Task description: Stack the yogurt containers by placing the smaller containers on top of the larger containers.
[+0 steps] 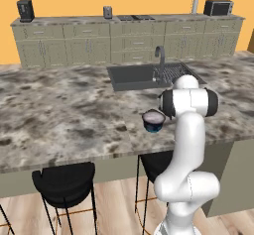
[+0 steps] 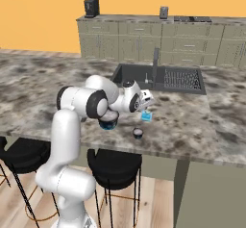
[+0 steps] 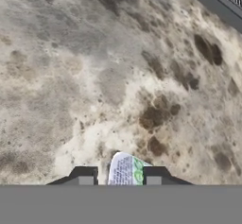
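- Yogurt tub (image 1: 153, 120), navy with a pale top and cyan base, sits on the marble counter (image 1: 59, 110) near its front edge; the left base view shows it whole beside the arm (image 1: 188, 145), while the right base view leaves it half hidden behind the arm's elbow.
- Sink (image 2: 161, 78) with faucet lies beyond, seen from both base cameras; the hand view catches just its corner.
- Light blue pot (image 2: 146, 116) stands on the counter under the gripper (image 2: 145, 107) in the right base view; the hand view shows its white label between the two fingertips (image 3: 86, 176), which sit close at either side, though contact cannot be told.
- Dark pot (image 2: 138, 133) with whitish top rests nearer the counter edge, apart from both.
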